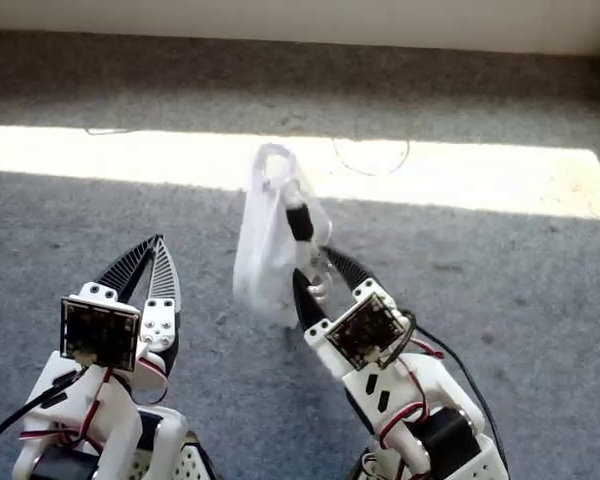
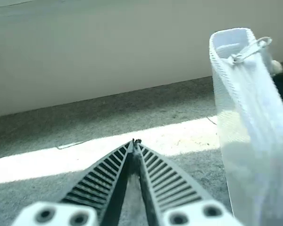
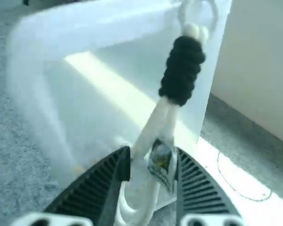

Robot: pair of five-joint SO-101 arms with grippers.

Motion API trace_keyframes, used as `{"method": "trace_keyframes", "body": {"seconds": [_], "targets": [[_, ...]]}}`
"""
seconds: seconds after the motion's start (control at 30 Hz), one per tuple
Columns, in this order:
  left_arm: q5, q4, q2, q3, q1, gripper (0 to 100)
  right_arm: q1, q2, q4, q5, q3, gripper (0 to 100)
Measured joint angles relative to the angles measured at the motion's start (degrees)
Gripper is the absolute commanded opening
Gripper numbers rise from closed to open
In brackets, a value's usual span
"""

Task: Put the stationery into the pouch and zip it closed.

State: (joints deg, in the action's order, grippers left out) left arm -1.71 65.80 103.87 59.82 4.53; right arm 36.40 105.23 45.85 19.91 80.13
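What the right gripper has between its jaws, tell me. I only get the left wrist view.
Observer: The right gripper is open around a white cord that hangs from the top of the pouch.
Operator: Describe that cord.
Observer: A black wrap sits on it above the gripper, and a small tag is between the jaws with it.
Operator: Place my left gripper against the pouch, from the high view.
Observer: The left gripper is on the pouch's left, apart from it, with bare carpet between. The pouch stands upright right against the right gripper.
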Motion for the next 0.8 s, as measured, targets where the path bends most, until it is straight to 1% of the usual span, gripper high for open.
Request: {"method": "trace_keyframes", "body": {"seconds": [0.2,0.8], "targets": [[0.0,0.0,0.0,0.0,-3.5,1,1.0,-0.5,0.1,-0.1,0.6,13.2],[0.0,0.0,0.0,0.0,-4.0,1,0.9,-0.5,4.5,-0.1,0.6,12.8]]}}
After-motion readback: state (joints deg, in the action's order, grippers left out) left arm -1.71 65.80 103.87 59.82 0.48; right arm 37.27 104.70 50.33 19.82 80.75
